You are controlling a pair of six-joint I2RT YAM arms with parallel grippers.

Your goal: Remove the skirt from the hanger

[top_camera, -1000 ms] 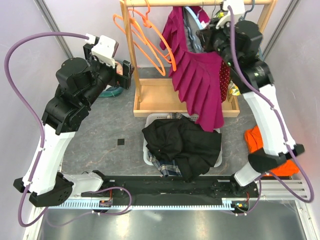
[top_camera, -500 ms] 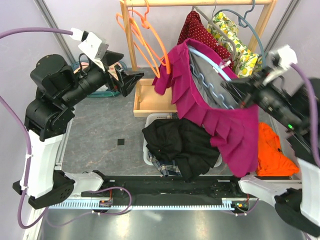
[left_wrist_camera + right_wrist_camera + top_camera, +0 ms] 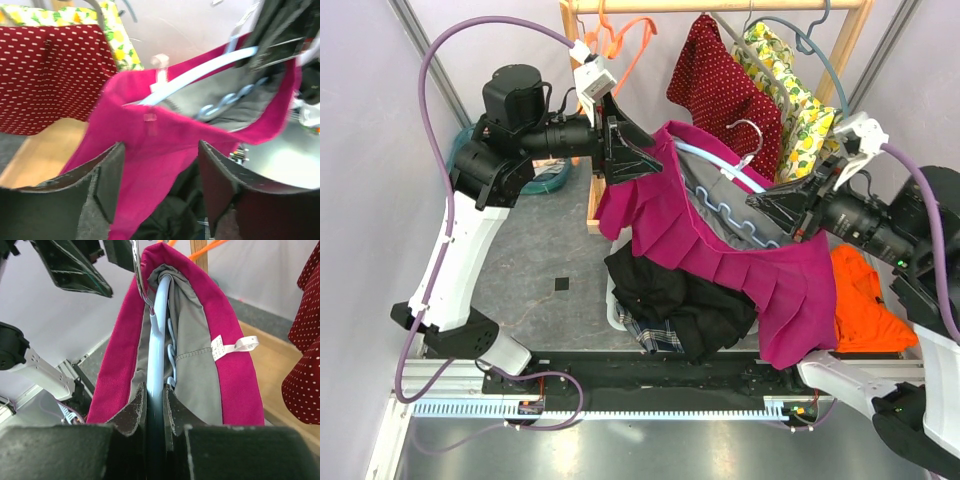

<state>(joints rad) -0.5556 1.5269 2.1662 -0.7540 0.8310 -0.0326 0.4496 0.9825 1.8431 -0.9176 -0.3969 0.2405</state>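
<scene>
Right gripper (image 3: 155, 390) clamps pale blue plastic hanger (image 3: 159, 330), left gripper (image 3: 160, 170) gapes beside it; tugging the stretched magenta pleated skirt (image 3: 760, 280) risks tearing.

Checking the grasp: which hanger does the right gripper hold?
The pale blue hanger carrying the magenta skirt, clamped in the right gripper; the orange hangers hang on the wooden rail.

A robot lab cell: plain lilac panels (image 3: 360, 200) on aluminium posts (image 3: 408, 22) (a wooden garment rack (image 3: 670, 5) inside).
</scene>
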